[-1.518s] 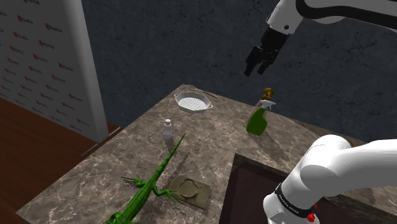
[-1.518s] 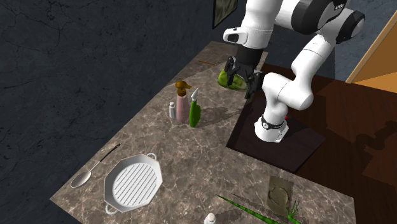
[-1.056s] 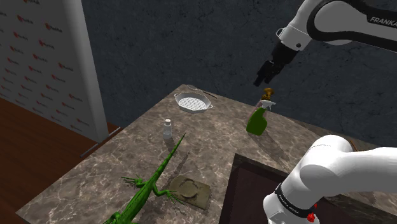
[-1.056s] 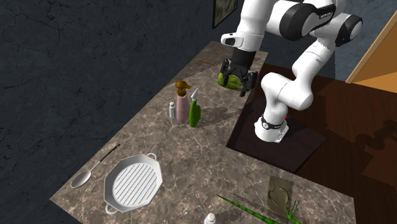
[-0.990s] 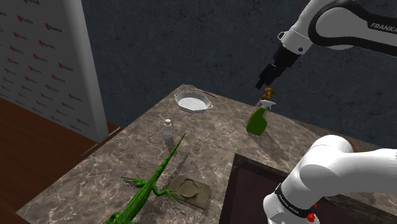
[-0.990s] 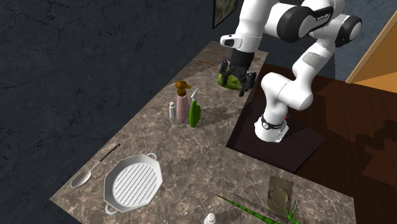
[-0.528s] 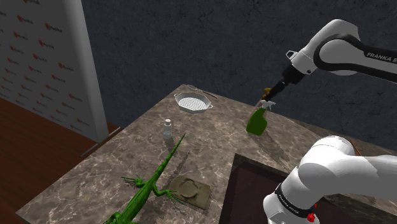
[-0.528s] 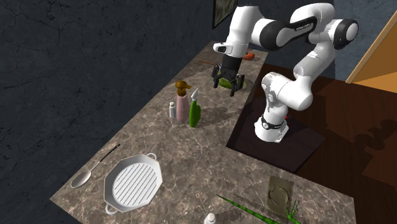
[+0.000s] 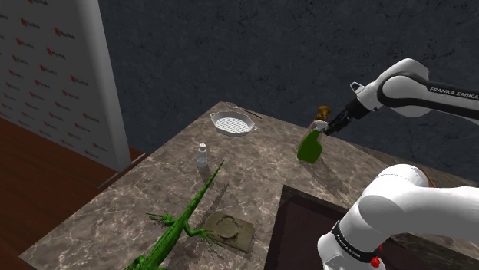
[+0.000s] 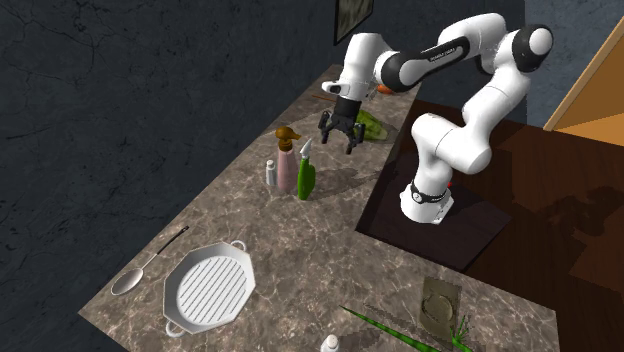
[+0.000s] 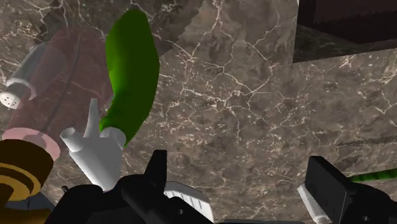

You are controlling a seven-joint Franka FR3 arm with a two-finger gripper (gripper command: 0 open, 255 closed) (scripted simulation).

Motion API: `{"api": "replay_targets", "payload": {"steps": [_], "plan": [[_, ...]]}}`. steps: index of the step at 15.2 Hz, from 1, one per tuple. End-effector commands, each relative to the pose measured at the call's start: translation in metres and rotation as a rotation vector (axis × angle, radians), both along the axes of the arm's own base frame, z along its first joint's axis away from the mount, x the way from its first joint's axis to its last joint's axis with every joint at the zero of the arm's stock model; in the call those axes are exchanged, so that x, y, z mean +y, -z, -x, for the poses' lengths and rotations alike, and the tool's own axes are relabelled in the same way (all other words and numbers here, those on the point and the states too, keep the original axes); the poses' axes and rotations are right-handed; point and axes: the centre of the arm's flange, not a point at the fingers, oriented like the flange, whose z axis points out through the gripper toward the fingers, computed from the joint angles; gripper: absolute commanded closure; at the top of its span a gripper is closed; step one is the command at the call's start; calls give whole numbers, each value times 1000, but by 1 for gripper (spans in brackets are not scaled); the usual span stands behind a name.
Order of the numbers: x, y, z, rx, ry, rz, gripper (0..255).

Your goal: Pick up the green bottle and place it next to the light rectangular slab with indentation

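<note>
The green spray bottle (image 9: 310, 145) (image 10: 306, 178) with a white trigger head stands upright on the marble counter (image 9: 253, 169). My gripper (image 9: 335, 123) (image 10: 340, 134) hangs open just above it, on the stand's side. In the wrist view the bottle (image 11: 131, 70) and its white head lie outside one finger (image 11: 154, 173), not between the two; nothing is between the fingers of the gripper (image 11: 238, 181). The light slab (image 9: 228, 229) (image 10: 438, 303) with a round indentation lies flat near the arm's stand, beside a green toy lizard (image 9: 183, 221).
A pink bottle (image 10: 285, 163) with a brown cap and a small shaker (image 10: 270, 174) stand right against the green bottle. A white grill pan (image 10: 208, 288), a spoon (image 10: 145, 265) and a small clear bottle (image 9: 202, 156) stand further along. A green object (image 10: 372, 124) lies behind the gripper.
The arm has swung out and lowered the gripper from high above the counter to just above the green bottle's spray head. Nothing on the counter has moved.
</note>
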Motion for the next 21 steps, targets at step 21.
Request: {"api": "replay_targets", "payload": {"steps": [21], "plan": [[-113,150,-15,-151,-180,-11,0]]}}
